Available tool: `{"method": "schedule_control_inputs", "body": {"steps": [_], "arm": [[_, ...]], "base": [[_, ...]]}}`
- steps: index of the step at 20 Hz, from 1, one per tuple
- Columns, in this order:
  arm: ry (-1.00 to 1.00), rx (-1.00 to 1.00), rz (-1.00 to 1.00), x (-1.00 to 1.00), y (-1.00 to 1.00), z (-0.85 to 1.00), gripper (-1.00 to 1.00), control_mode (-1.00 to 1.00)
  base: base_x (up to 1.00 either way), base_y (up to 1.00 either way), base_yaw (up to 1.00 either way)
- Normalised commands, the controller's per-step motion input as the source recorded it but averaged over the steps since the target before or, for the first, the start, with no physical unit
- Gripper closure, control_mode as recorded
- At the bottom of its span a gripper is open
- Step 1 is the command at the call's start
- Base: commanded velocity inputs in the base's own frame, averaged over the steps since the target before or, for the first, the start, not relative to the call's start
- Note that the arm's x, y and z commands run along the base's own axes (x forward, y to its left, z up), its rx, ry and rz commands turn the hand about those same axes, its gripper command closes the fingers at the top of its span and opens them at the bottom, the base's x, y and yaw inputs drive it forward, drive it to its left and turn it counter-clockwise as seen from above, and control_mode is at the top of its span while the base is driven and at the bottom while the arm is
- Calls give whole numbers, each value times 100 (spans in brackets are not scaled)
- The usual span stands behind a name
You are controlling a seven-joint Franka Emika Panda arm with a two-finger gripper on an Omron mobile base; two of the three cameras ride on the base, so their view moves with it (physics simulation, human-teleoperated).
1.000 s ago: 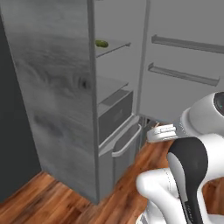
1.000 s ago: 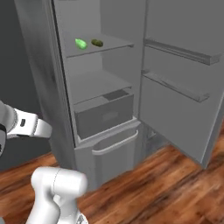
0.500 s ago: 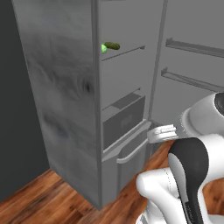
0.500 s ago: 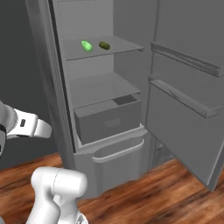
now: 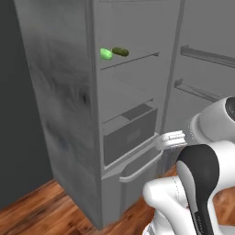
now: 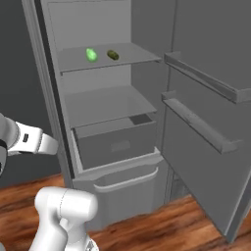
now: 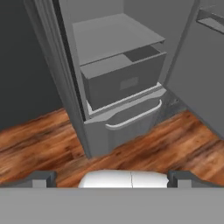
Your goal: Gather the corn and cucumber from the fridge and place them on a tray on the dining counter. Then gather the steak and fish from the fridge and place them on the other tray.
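The gripper (image 7: 112, 177) is spread wide with nothing between its 2 dark fingertips (image 7: 42, 178), which sit far apart at the bottom of the hand view. It hangs low in front of the fridge (image 6: 49, 29), above the wooden floor (image 7: 39, 140) and clear of everything. In the left base view the hand end of the arm reaches toward the front of the fridge's lower section, near the pale curved handle (image 5: 140, 167) of the bottom compartment.

Just ahead of the gripper in the hand view is that bottom compartment with its curved handle, and above it a grey drawer (image 7: 120, 81) pulled partly forward. A bare shelf (image 6: 105, 103) lies over the drawer.

Higher up, on the upper shelf (image 6: 132, 51), the corn (image 6: 91, 54) and the cucumber (image 6: 112, 54) lie side by side, close together but apart, the corn nearer the fridge's left wall. Both rest well above the gripper.

The fridge door (image 6: 211, 112) stands swung open to the right, with 2 rails across its inner face. A dark wall (image 5: 18, 137) flanks the fridge on the left.
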Motion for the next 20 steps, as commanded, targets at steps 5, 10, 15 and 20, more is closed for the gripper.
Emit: {"method": "schedule_control_inputs", "body": {"steps": [5, 10, 15, 20], "arm": [[0, 0, 0, 0, 0, 0, -100, 100], [0, 0, 0, 0, 0, 0, -100, 100], [0, 0, 0, 0, 0, 0, -100, 100], [0, 0, 0, 0, 0, 0, -100, 100]], "base": [[54, -31, 26], [51, -29, 28], [51, -28, 28], [52, -29, 28]]}}
